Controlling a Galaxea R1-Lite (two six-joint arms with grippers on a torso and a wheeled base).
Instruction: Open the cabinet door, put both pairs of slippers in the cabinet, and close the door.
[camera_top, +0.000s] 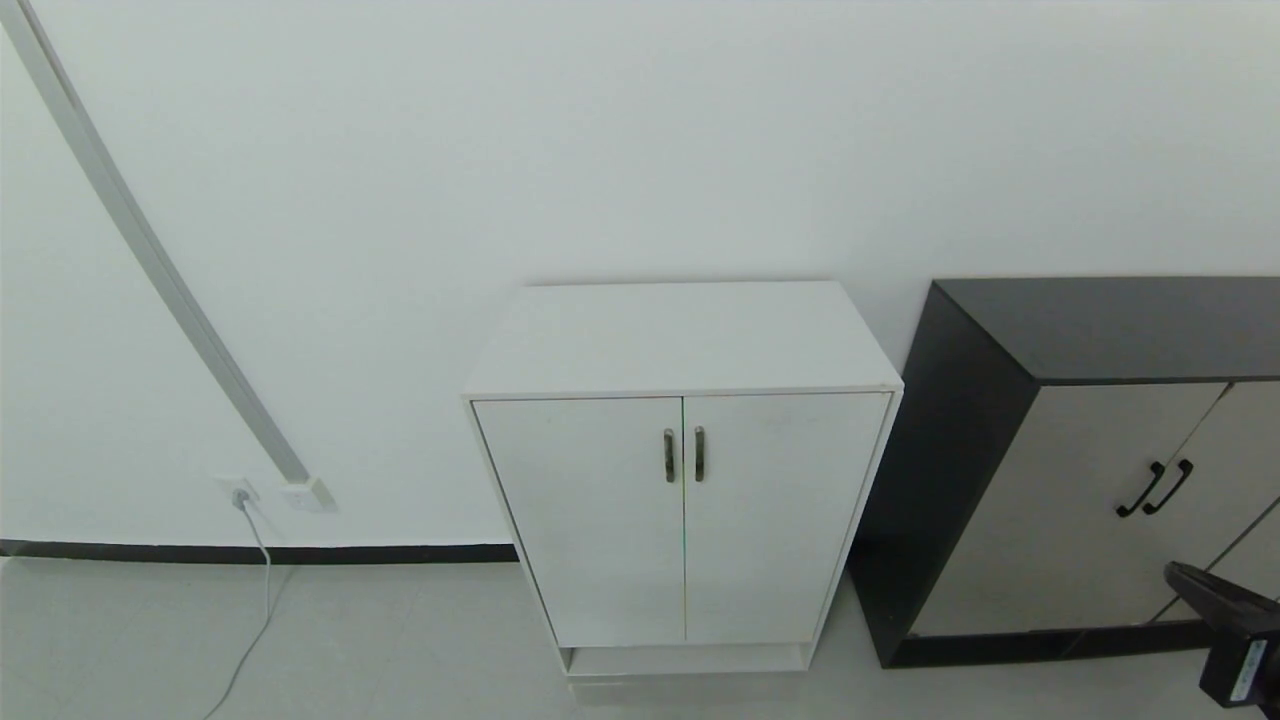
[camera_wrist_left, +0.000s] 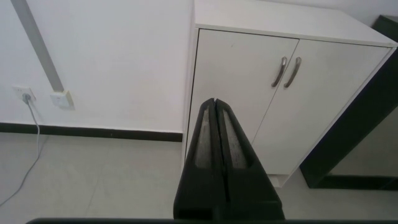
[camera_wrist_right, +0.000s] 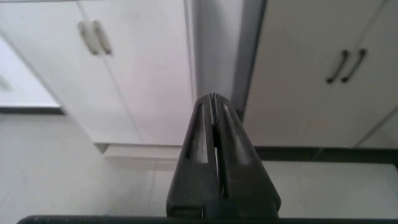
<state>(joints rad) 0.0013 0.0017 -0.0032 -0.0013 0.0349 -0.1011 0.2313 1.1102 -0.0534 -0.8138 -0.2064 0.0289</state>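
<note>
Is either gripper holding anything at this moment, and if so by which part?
Nothing is held. The left gripper and the right gripper are both shut with nothing between the fingers, clear of the white two-door cabinet.

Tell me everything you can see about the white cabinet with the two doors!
The white cabinet is a plain upright box that looks like smooth painted board, with a flat top. Its two doors are both shut, meeting in the middle, where two slim upright metal-looking handles sit side by side. Under the doors is a low open slot. It stands on the pale floor with its back to the white wall, close beside a dark cabinet on the robot's right.
</note>
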